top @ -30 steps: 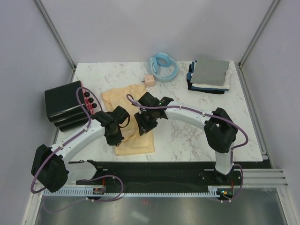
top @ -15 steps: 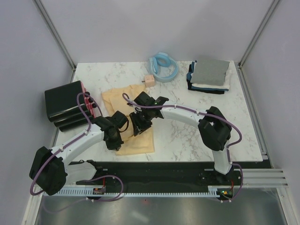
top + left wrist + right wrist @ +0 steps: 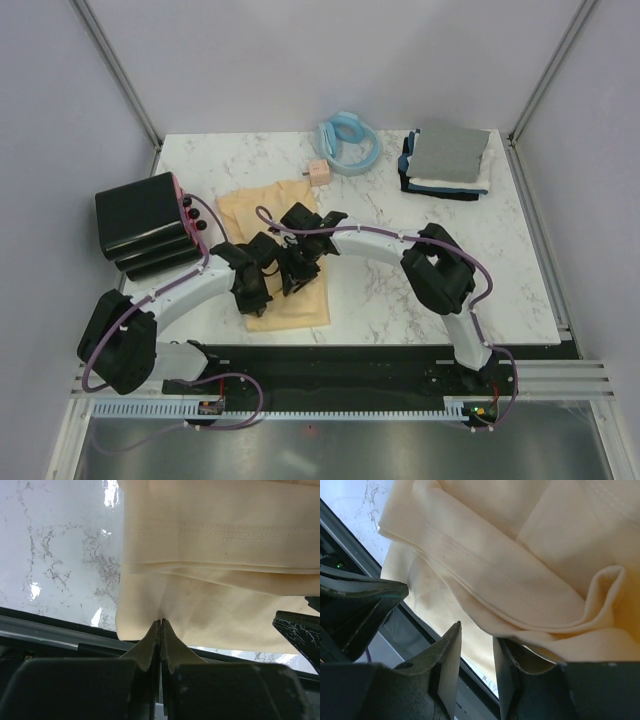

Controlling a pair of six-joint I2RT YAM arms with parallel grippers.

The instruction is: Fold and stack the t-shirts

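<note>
Top view: the cream t-shirt point(image 3: 245, 205) lies partly folded just right of the black box point(image 3: 140, 225). The folded stack point(image 3: 450, 160) sits well to the right of that box.

Left wrist view: the left gripper point(image 3: 161, 622) is closed but empty, above the shirt near its near edge.

Right wrist view: the right gripper point(image 3: 476, 642) stands narrowly parted, holding nothing, beside a loose fold.

Risk: a thin pinch may slip on lifting, and a one-sided pull would skew the fold.
</note>
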